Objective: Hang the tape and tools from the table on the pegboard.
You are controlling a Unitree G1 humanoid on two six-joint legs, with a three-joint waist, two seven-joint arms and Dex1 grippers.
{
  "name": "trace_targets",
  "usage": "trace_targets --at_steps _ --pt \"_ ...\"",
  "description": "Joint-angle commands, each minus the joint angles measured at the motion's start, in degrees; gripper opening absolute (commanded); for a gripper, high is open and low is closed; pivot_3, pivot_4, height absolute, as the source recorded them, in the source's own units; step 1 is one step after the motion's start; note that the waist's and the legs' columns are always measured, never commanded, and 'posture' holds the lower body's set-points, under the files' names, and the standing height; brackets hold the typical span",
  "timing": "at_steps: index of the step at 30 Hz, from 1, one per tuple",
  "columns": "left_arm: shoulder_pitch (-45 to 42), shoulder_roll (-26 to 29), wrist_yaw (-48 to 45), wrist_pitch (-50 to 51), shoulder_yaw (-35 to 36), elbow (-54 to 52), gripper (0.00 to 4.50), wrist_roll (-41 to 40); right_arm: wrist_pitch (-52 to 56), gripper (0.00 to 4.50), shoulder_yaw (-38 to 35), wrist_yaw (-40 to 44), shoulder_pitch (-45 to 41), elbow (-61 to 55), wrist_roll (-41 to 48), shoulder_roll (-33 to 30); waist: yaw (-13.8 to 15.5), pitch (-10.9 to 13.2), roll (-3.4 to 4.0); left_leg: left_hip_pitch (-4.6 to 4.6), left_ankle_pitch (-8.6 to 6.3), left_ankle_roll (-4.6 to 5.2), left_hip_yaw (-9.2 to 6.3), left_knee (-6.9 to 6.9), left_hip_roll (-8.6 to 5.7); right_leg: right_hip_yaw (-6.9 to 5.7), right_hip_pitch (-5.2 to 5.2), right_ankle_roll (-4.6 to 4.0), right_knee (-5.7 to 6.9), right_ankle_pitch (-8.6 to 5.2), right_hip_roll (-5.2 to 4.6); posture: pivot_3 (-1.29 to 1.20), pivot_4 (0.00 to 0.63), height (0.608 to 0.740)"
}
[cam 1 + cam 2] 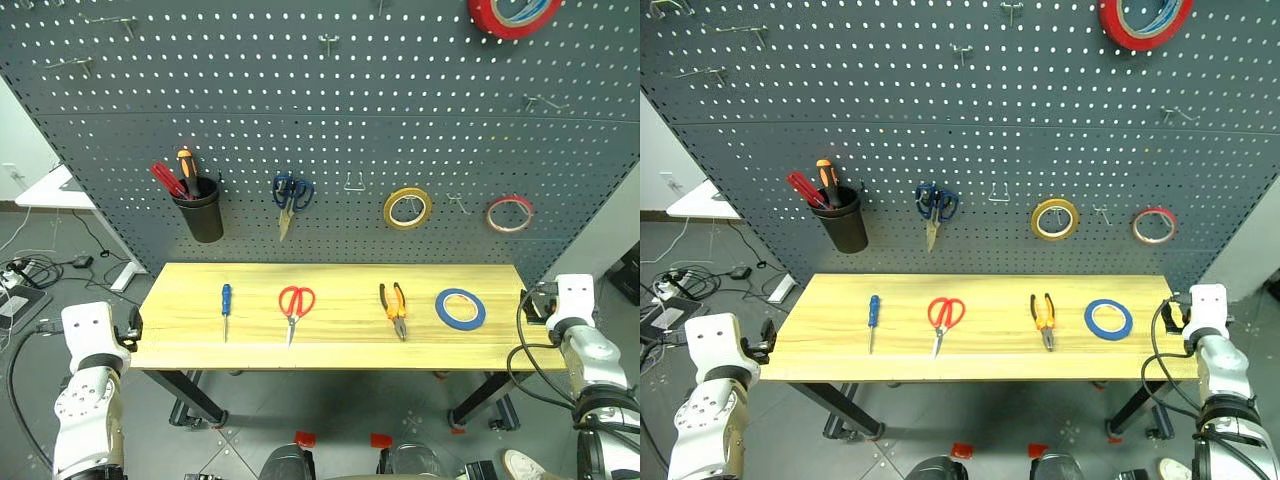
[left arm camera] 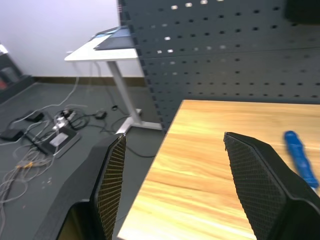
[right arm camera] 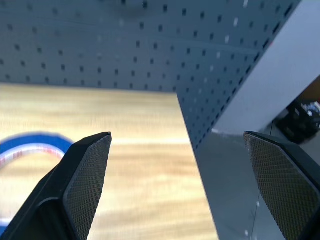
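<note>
- The large red tape roll [image 1: 513,15] at the top of the pegboard [image 1: 330,110] was cut off by the picture's edge, so only its lower part showed.
- In the left wrist view the blue-handled screwdriver [image 2: 301,158] was blurred and partly cut off at the edge; in the right wrist view the blue tape [image 3: 31,147] appeared only as a smeared arc.
- The bench [image 1: 340,350] had a light yellowish plank top on black metal legs. Four things lay in a row on it, well apart: the screwdriver nearest the left end, then the red-handled scissors [image 1: 295,307] with steel blades pointing to the front edge, the orange-and-black pliers [image 1: 394,308], and the flat blue ring nearest the right end.
- The pegboard was dark grey metal with rows of small holes. On it hung a black cup [image 1: 199,210] holding red and orange handles, dark blue scissors [image 1: 291,199], a yellow tape ring [image 1: 407,208] and a pink-red ring [image 1: 509,213].
- The left tool [image 2: 175,185] hovered off the bench's left end, its two black cross-hatched fingers apart with nothing between them.
- The right tool [image 3: 177,187] hovered at the bench's right end, fingers spread wide and empty, pointed toward the pegboard's edge.
</note>
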Motion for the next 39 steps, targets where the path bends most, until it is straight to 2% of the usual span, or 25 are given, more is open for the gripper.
trace_targets --at_steps 1,6,11,17,19,20,21,23,25,28,29,31,34,39 --pt "-1.15 1.54 -0.80 -1.39 -0.29 -1.81 3.29 0.43 -1.23 4.50 -0.57 -0.14 -1.03 -2.37 0.61 -0.39 -0.04 0.00 0.00 0.00 0.00 0.00 0.00 0.00 0.00 0.00 0.00 0.00 0.00 0.00 0.00 -0.15 0.000 0.740" --pt "-1.30 1.05 0.10 -0.95 0.25 -1.95 3.29 0.60 -0.95 4.50 -0.25 0.49 -1.19 -3.33 0.68 -0.03 -0.17 0.00 0.00 0.01 0.00 0.00 0.03 -0.01 0.02 0.04 -0.02 0.00 0.00 0.00 0.01 -0.15 0.000 0.740" --pt "0.26 -0.06 -0.89 0.96 -1.90 -4.14 3.29 0.64 -1.41 4.50 3.59 5.27 1.03 -7.63 -1.04 0.67 -0.12 0.01 0.00 0.01 0.00 0.00 0.03 -0.01 0.02 0.06 -0.02 0.00 0.00 0.00 0.01 -0.14 0.000 0.740" --pt "0.42 1.92 -4.06 0.83 -8.64 -7.47 3.29 5.18 3.60 4.50 10.17 17.41 8.26 -23.17 0.51 1.18 0.17 0.01 0.03 0.00 -0.02 0.01 0.03 -0.01 0.02 0.05 -0.07 0.01 -0.01 -0.01 0.01 -0.17 0.000 0.740" --pt "-0.05 2.40 -6.63 1.33 -10.21 -8.78 3.29 4.57 7.32 4.50 11.57 18.75 10.54 -28.68 0.54 1.01 0.17 0.08 0.08 0.01 -0.02 0.01 0.01 -0.01 0.04 0.03 -0.16 0.01 -0.02 -0.01 0.01 -0.17 0.015 0.740" --pt "-0.59 3.06 -8.53 1.09 -11.90 -9.84 3.29 4.88 9.20 4.50 12.08 17.73 11.15 -31.60 -0.26 1.10 0.16 0.19 0.08 0.00 -0.03 0.01 0.01 0.00 0.05 0.04 -0.26 0.01 -0.03 -0.01 0.00 -0.18 0.045 0.740" --pt "-0.93 3.50 -9.74 0.95 -12.98 -10.57 3.29 5.11 10.64 4.50 12.28 16.78 11.53 -33.67 -0.83 1.18 0.15 0.69 0.19 -0.03 -0.03 0.01 0.02 -0.01 0.05 0.06 -0.30 0.01 -0.03 -0.01 0.00 -0.18 0.045 0.740" --pt "-2.85 4.87 -12.57 1.18 -15.80 -12.51 3.29 5.73 17.40 4.50 13.02 16.26 11.93 -40.15 -0.13 1.59 0.13 1.84 0.27 -0.01 -0.04 0.02 0.04 0.01 0.07 0.14 -0.32 0.05 -0.03 0.01 0.00 -0.22 0.112 0.740" --pt "-6.28 5.75 -16.97 4.19 -18.52 -13.75 3.29 3.85 26.18 4.50 15.55 16.53 11.23 -44.58 -1.68 0.96 0.16 3.48 0.32 0.01 -0.04 0.02 0.05 0.02 0.11 0.20 -0.34 -0.10 0.00 -0.07 -0.01 -0.23 0.139 0.740" --pt "-12.10 5.76 -22.66 7.97 -21.93 -14.09 3.29 1.26 32.27 4.50 17.34 16.72 9.77 -47.09 -2.81 0.46 0.22 5.15 0.40 -0.10 -0.02 0.05 0.14 0.02 0.13 0.26 -0.55 0.00 0.07 0.00 0.00 -0.25 0.185 0.740" --pt "-14.47 5.79 -24.91 9.20 -23.25 -14.17 3.29 0.40 33.61 4.50 17.35 16.96 8.99 -47.58 -2.51 0.38 0.26 5.86 0.41 -0.12 0.00 0.08 0.25 0.02 0.14 0.35 -0.60 0.04 0.11 0.03 0.02 -0.25 0.218 0.740" --pt "-19.47 5.85 -30.11 9.40 -26.99 -13.03 3.29 0.00 35.97 4.50 17.40 18.17 6.00 -45.91 -1.95 -0.09 0.27 7.51 0.26 -0.32 0.19 0.40 0.46 -0.03 0.14 0.48 -0.60 0.02 0.14 0.01 0.04 -0.25 0.249 0.740" --pt "-23.89 5.72 -35.10 8.39 -30.75 -10.62 3.29 0.87 38.62 4.50 18.90 20.41 1.69 -41.95 -2.66 -0.93 0.03 9.14 0.13 -0.93 0.14 0.54 0.84 0.01 0.20 0.70 -1.29 -0.17 0.22 0.29 0.14 -0.25 0.280 0.740" --pt "-26.85 4.76 -43.42 8.59 -35.16 -10.80 3.29 -1.43 40.21 4.50 22.49 22.51 -8.03 -30.51 -5.05 -0.84 -0.43 12.42 -0.27 -0.79 -0.09 0.69 1.32 0.00 0.43 0.94 -1.29 0.03 0.07 0.15 0.28 -0.26 0.331 0.740"
